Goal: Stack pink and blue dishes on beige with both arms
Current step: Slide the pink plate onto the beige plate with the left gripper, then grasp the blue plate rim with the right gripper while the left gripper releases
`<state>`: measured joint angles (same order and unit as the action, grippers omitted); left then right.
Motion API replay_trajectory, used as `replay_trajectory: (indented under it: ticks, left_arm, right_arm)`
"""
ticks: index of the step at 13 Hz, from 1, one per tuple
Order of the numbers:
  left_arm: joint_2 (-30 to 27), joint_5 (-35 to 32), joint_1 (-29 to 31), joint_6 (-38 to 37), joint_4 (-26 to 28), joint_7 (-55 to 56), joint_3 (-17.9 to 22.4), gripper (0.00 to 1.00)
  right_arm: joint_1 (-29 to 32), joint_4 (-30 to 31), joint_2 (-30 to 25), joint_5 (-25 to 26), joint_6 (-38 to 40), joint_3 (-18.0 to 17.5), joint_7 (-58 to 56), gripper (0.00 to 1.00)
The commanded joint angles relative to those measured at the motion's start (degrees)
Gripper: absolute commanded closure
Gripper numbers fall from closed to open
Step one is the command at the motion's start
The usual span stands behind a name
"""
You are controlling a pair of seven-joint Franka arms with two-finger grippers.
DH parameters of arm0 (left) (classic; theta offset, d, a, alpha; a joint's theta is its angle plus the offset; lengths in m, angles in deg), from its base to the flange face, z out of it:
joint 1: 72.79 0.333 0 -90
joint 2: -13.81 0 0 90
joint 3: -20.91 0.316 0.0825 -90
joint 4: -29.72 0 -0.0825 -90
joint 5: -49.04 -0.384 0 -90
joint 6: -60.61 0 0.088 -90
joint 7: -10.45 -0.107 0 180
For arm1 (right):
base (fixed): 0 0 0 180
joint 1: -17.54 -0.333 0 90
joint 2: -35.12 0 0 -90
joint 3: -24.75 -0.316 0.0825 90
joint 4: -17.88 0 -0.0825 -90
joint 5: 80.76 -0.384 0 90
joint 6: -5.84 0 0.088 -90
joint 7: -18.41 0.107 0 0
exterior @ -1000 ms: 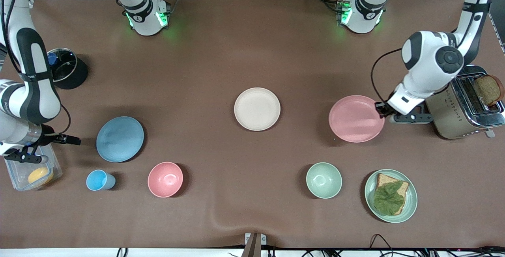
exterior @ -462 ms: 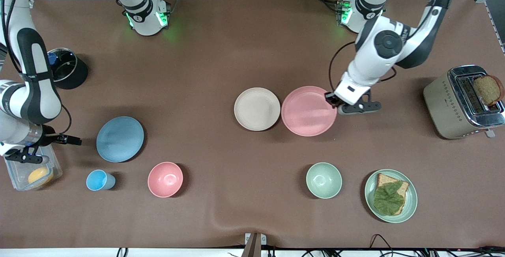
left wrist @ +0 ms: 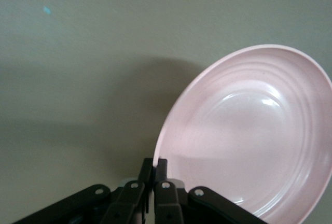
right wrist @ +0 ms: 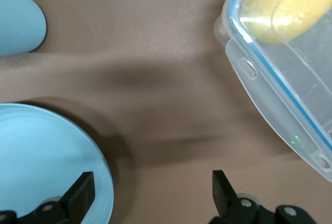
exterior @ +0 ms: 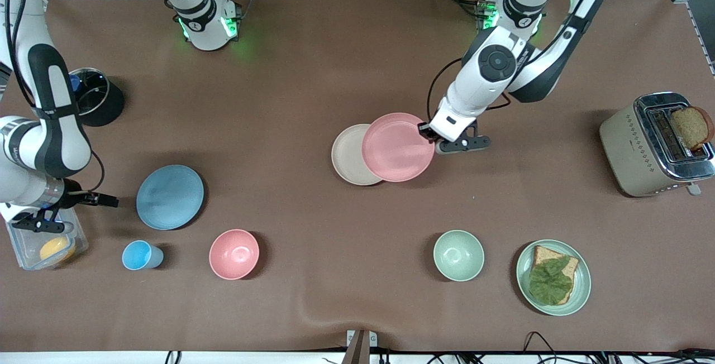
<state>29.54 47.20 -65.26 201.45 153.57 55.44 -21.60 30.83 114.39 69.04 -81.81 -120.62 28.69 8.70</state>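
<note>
The pink plate [exterior: 397, 147] hangs over the beige plate [exterior: 347, 154] and covers its part toward the left arm's end. My left gripper [exterior: 427, 131] is shut on the pink plate's rim; in the left wrist view its gripper [left wrist: 155, 164] pinches the edge of the pink plate [left wrist: 249, 141]. The blue plate [exterior: 170, 196] lies flat toward the right arm's end. My right gripper [exterior: 110, 201] stands open just beside it. In the right wrist view the right gripper [right wrist: 153, 187] has one finger over the rim of the blue plate [right wrist: 41, 167] and the other over bare table.
A pink bowl [exterior: 234, 254] and a small blue cup [exterior: 142, 255] sit nearer the camera than the blue plate. A clear container [exterior: 47, 244] holding something yellow lies under the right wrist. Also present: a green bowl [exterior: 458, 255], a green plate with bread [exterior: 553, 277], a toaster [exterior: 656, 143], a black pot [exterior: 92, 96].
The left arm has carried the pink plate from beside the toaster toward the table's middle, until it overlaps the beige plate. The right arm has barely moved.
</note>
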Motion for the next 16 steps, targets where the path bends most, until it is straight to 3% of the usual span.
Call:
replay_trajectory:
  ticks: [1,7,11,16]
  left_arm:
    - [4.0,0.2,-1.4,2.8,-1.2,1.9,0.0,1.0]
    - [11.6,-1.2,-5.3,5.1,-5.0,3.1,0.6,1.0]
    - [12.5,-1.5,-10.2,6.3,-5.1,3.9,5.3,1.0]
    - [14.1,-1.7,-13.1,8.0,-5.1,6.2,7.2,1.0]
  right_arm:
    - [0.5,-1.3,1.3,-0.9,-0.6,-0.5,-1.1,0.0]
    - [-2.7,0.2,1.7,-3.4,-0.2,-1.1,-0.3,0.0]
    - [-4.0,1.0,1.7,-5.0,-0.2,-1.2,-0.3,0.0]
    - [-4.1,1.0,2.5,-5.5,-0.5,-1.2,-0.4,0.0]
